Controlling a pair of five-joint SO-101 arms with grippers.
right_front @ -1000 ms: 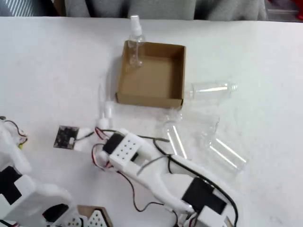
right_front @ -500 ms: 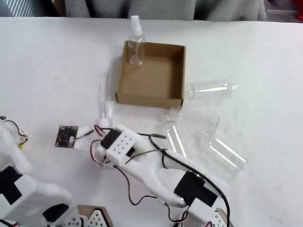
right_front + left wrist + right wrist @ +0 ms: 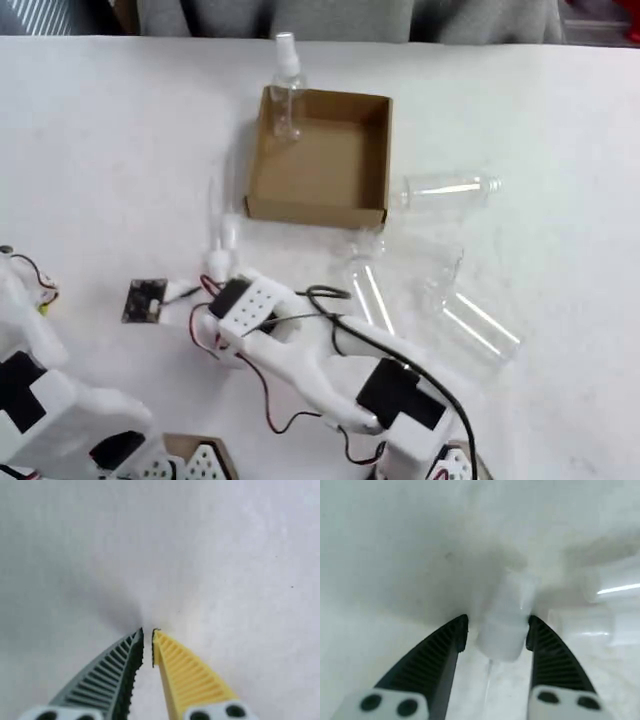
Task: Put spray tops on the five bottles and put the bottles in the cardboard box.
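Observation:
The cardboard box [image 3: 318, 160] lies at the table's middle back, and one bottle with a spray top [image 3: 287, 95] stands in its far left corner. Four clear bottles without tops lie to the box's right and front: one [image 3: 447, 190], a second [image 3: 365, 282], a third [image 3: 472, 318], a fourth. A loose white spray top [image 3: 221, 246] lies off the box's front left corner. My right gripper [image 3: 496, 625] is open with that spray top [image 3: 504, 620] between its black fingers. My left gripper [image 3: 148, 631] is shut over bare table, holding nothing.
The right arm [image 3: 300, 345] stretches across the front middle with loose red and black wires. The left arm's white base [image 3: 40, 400] fills the front left corner. The white table [image 3: 120, 130] lies bare left of the box.
The right arm has swung a little leftward and its head has turned toward the loose spray top. The bottles, box and left arm stay put.

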